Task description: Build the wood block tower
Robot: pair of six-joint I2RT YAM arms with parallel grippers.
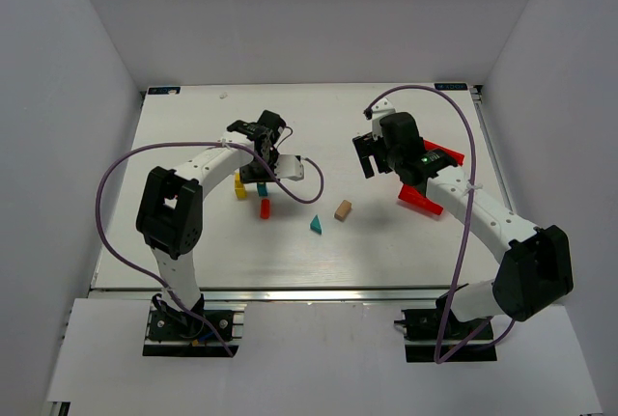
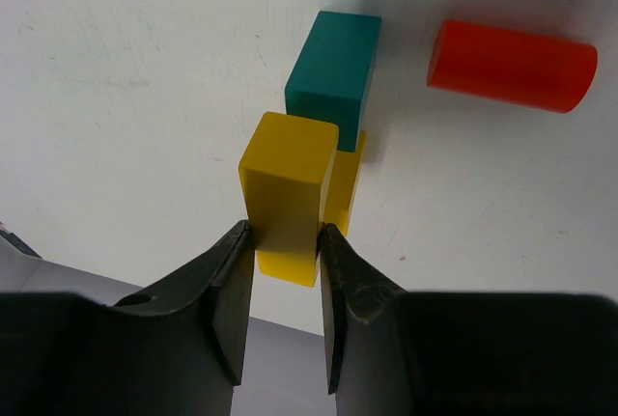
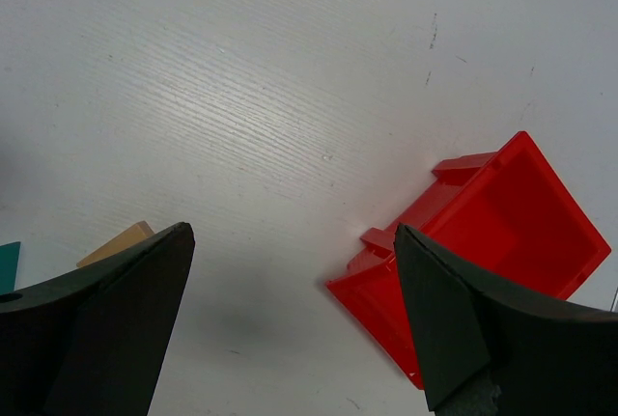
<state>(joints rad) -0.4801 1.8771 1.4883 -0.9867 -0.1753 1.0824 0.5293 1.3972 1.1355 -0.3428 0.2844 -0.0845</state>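
Clearly, the left gripper [image 2: 285,233] is clamped on the yellow block [image 2: 290,160]; both jaws press flat against its two side faces, across its narrow width. The block is in the left part of the table [image 1: 386,252], at the front of a small group of blocks. From the jaws, the long side of the block seems to run away toward the teal cube [image 2: 333,59], which is just behind it, maybe touching; I cannot tell this surely. I also cannot tell if the block rests on the table or is a little lifted.

To the right of the teal cube, apart from it, the red cylinder [image 2: 512,64] lies on its side, with its long axis across the line of the fingers.

The right gripper [image 3: 290,242] hangs with its jaws wide apart and holds nothing, between the tan cube [image 1: 343,209] and the red bin [image 3: 502,233]. The teal triangle [image 1: 315,225] lies between both arms, just beside the tan cube.

I judge the left arm is the nearer one for stacking.
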